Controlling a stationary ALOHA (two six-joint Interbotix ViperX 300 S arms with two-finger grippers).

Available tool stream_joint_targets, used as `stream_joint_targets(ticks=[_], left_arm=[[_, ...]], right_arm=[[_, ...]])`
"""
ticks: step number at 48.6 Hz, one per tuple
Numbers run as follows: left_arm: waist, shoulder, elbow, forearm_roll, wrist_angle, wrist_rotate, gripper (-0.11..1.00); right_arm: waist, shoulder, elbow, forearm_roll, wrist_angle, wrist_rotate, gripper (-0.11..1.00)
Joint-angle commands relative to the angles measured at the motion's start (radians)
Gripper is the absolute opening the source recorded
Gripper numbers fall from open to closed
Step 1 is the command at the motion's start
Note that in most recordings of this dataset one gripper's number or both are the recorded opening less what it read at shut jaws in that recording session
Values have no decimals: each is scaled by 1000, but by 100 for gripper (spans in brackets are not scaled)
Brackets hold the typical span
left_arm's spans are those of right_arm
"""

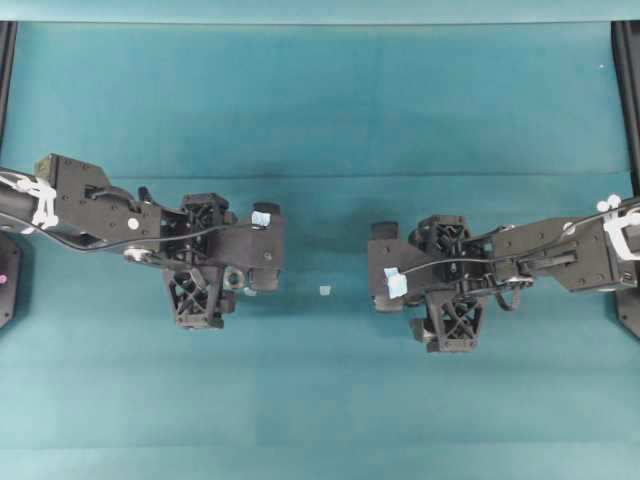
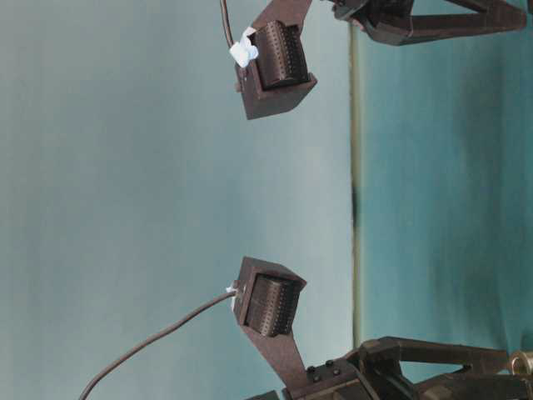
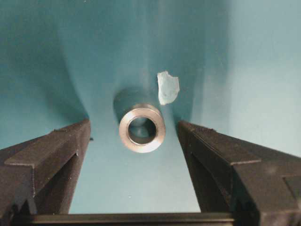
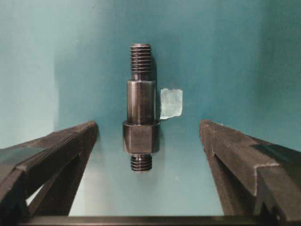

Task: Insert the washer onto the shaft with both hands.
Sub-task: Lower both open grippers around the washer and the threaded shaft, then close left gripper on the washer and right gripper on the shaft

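Note:
The washer [image 3: 142, 128], a thick silver ring with its hole facing up, rests on the teal mat. My left gripper [image 3: 133, 126] hangs over it, open, with one finger on each side and neither touching. In the overhead view the washer [image 1: 233, 277] peeks out beside the left gripper [image 1: 215, 262]. The shaft [image 4: 141, 108], dark grey with threaded ends and a thicker collar, lies flat on the mat. My right gripper [image 4: 148, 125] is open above its lower end, and both fingers stand well apart from it. From overhead the right gripper [image 1: 445, 280] hides the shaft.
A pale blue tape scrap [image 3: 168, 87] lies just beyond the washer, and another [image 4: 170, 103] touches the shaft's right side. A third scrap [image 1: 325, 290] sits on the mat between the two arms. Black frame rails [image 1: 628, 100] run along the table's sides.

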Motion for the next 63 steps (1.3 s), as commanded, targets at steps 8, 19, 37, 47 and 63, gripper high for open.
stream_joint_targets(ticks=[8, 19, 37, 47, 63], left_arm=[[-2, -6, -12, 2, -5, 0, 85], [-2, -6, -12, 0, -5, -2, 85], [-5, -6, -17, 2, -5, -2, 85], [-8, -5, -20, 2, -5, -2, 85], [-11, -5, -20, 2, -5, -2, 85]], right_arm=[[-2, 3, -2, 2, -8, -2, 87], [-2, 3, 2, 2, -6, -2, 87], [-2, 3, 2, 2, 0, -2, 87], [-2, 0, 11, 2, 2, -3, 87], [-2, -5, 12, 2, 14, 0, 87]])
